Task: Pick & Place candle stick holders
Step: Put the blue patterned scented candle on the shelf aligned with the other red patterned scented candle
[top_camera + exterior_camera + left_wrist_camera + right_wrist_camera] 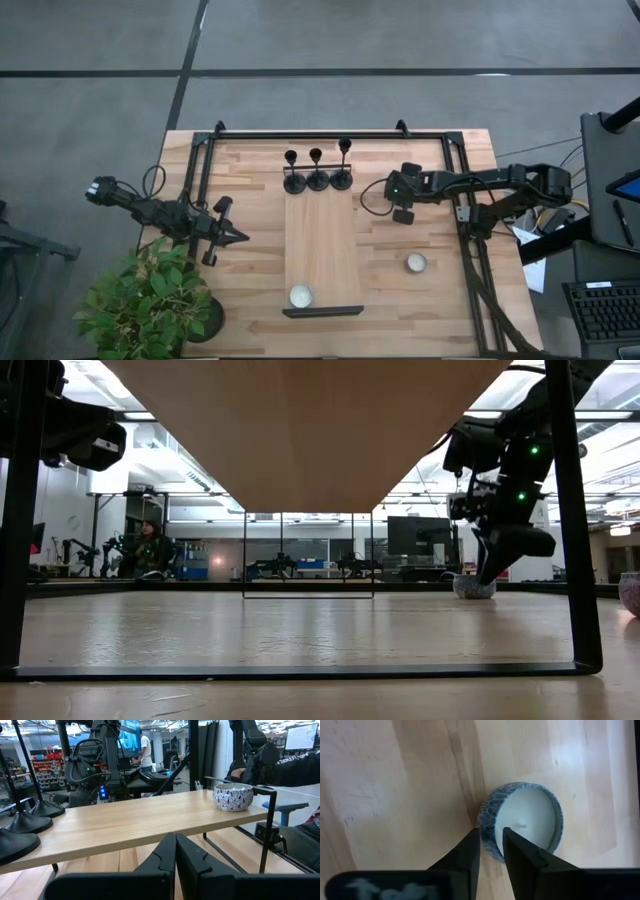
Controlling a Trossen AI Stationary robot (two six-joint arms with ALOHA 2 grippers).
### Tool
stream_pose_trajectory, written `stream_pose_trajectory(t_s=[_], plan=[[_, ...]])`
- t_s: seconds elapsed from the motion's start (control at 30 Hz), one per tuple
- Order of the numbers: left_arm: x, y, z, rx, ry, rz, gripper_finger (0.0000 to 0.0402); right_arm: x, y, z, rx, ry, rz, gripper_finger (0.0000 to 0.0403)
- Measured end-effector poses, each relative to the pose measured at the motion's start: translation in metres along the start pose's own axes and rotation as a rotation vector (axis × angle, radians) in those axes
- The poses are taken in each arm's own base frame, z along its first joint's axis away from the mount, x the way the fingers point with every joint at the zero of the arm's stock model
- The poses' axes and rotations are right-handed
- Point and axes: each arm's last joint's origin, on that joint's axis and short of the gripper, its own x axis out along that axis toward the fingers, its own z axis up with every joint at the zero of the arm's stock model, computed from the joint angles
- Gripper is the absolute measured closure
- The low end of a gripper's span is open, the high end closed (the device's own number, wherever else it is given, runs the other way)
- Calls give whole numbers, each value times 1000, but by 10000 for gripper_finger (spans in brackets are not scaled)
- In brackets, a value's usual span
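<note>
Right jaws: the right gripper (490, 832) hangs over the tabletop (430, 160) beside the raised shelf (322, 240). Its jaws stand a slit apart with nothing between them.
Left jaws: the left gripper (175, 855) waits on the shelf's other side, jaws pressed together and empty.
Nearest hazard: a patterned tin candle (525, 825) sits on the tabletop close to the right gripper. If you descend here, you are likely to grip or knock the wrong item.
Jaw-width hazard: jaws this narrow may land on top of a base or cup instead of straddling the stem. Spread them before you approach.
Task items: the three candle stick holders (318, 181) stand upright in a row at the shelf's far end, bases almost touching.
Far hazard: with this crowding, a reach from the right for the nearest holder may tip its neighbours. Approach the outer stem squarely.
</note>
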Motion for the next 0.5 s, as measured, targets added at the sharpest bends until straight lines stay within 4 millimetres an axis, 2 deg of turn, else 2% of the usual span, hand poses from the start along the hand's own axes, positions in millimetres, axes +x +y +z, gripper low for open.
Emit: stream_pose_trajectory(t_s=[0.4,0.5], plan=[[0,0,0,0,0,0,392,0,0,0,-3,-2,4,389],[0,0,0,0,0,0,392,-1,1,0,18,-4,11,393]])
